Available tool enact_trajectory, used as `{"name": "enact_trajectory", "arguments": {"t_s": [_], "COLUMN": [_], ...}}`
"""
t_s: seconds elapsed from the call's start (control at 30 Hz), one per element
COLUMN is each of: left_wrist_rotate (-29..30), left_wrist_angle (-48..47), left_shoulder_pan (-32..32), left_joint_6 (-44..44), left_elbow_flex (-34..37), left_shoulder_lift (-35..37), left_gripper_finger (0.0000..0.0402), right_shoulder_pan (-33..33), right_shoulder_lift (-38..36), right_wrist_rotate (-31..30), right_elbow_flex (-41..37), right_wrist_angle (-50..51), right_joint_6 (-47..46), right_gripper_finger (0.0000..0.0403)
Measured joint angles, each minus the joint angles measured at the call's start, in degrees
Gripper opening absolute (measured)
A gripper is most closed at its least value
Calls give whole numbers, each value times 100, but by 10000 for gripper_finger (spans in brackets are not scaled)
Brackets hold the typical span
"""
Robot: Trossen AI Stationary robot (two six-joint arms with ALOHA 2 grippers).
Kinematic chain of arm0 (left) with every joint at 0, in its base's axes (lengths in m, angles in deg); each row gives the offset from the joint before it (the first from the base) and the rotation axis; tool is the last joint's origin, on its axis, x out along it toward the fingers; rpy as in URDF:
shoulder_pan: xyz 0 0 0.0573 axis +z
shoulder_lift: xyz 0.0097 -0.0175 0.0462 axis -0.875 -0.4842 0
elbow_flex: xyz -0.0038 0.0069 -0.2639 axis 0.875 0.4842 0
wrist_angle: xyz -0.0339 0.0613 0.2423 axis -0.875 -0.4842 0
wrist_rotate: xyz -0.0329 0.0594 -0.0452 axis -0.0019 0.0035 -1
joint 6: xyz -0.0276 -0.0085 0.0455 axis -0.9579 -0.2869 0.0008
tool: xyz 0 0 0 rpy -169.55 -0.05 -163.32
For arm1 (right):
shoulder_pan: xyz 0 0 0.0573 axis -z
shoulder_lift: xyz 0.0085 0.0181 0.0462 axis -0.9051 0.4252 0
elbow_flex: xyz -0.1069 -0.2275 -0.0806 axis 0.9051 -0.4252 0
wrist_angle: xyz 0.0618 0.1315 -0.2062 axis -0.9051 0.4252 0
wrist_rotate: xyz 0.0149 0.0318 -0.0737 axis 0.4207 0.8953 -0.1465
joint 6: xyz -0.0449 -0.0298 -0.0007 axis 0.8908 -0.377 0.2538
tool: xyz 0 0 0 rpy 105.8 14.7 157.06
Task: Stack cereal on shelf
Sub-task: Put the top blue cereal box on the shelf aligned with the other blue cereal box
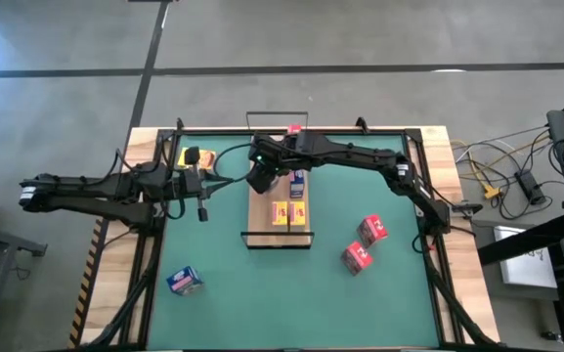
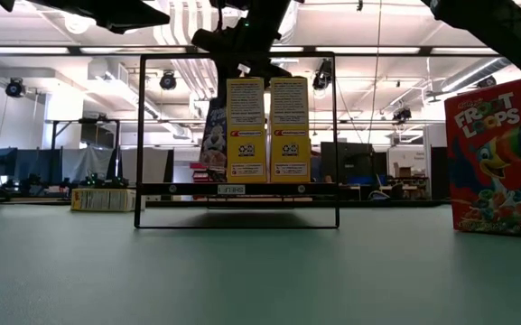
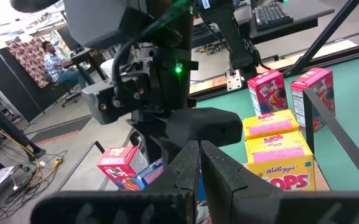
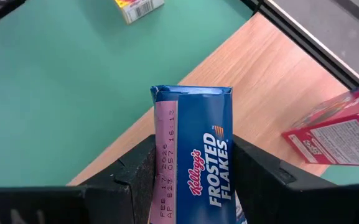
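Observation:
The light-wood shelf [image 1: 262,227] lies on the green mat. Two yellow cereal boxes [image 1: 289,213] stand on it, with a blue one [image 1: 298,184] behind them and a red one [image 1: 294,130] at its far end. My right gripper [image 1: 262,178] is over the shelf's left edge, shut on a blue Frosted Flakes box [image 4: 195,155], which shows tilted in the low view [image 2: 213,135]. My left gripper [image 1: 203,188] is shut and empty, above the mat left of the shelf, and it also shows in the left wrist view [image 3: 198,168]. My right gripper pinches the blue box by its two broad faces [image 4: 226,168] between its two fingers [image 4: 139,171], coming from above. The box's narrow printed side faces the camera. The box sits tilted over the board's left edge. Whether its lower end touches the board I cannot tell.
A yellow box [image 1: 192,156] lies on the mat at the far left. Two red boxes [image 1: 372,230] [image 1: 357,257] stand right of the shelf, and a blue box [image 1: 184,282] sits near the front left. The shelf's black wire frame [image 2: 143,135] rises at its ends.

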Motion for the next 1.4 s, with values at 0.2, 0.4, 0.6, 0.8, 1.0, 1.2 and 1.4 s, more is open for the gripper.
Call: {"name": "enact_trajectory", "arguments": {"t_s": [0.2, 0.4, 0.6, 0.8, 1.0, 1.2, 1.4], "left_wrist_rotate": [0, -1, 0, 0, -2, -2, -2], "left_wrist_angle": [-2, -4, -9, -11, -11, -2, 10], "left_shoulder_pan": [2, 2, 0, 2, 1, 1, 0], "left_joint_6": [5, 5, 5, 5, 5, -52, -144], "left_elbow_flex": [0, 0, 0, 0, 0, 1, 2], "left_shoulder_lift": [-2, -2, -2, -2, -19, -20, -79], "left_gripper_finger": [0, 0, 0, 0, 0, 0, 0], "right_shoulder_pan": [-77, -80, -80, -80, -90, -314, -884], "right_shoulder_lift": [0, 0, 0, -17, -277, -616, -693], "right_wrist_rotate": [-1, -1, -9, 5, 6, -532, -1186], "right_elbow_flex": [-185, -419, -454, -453, -272, -308, -355], "right_wrist_angle": [-86, -262, -373, -339, -98, -15, 47], "right_joint_6": [-4, -50, -50, -67, -47, 514, 1018], "right_gripper_finger": [173, 190, 226, 263, 276, 267, 245]}}
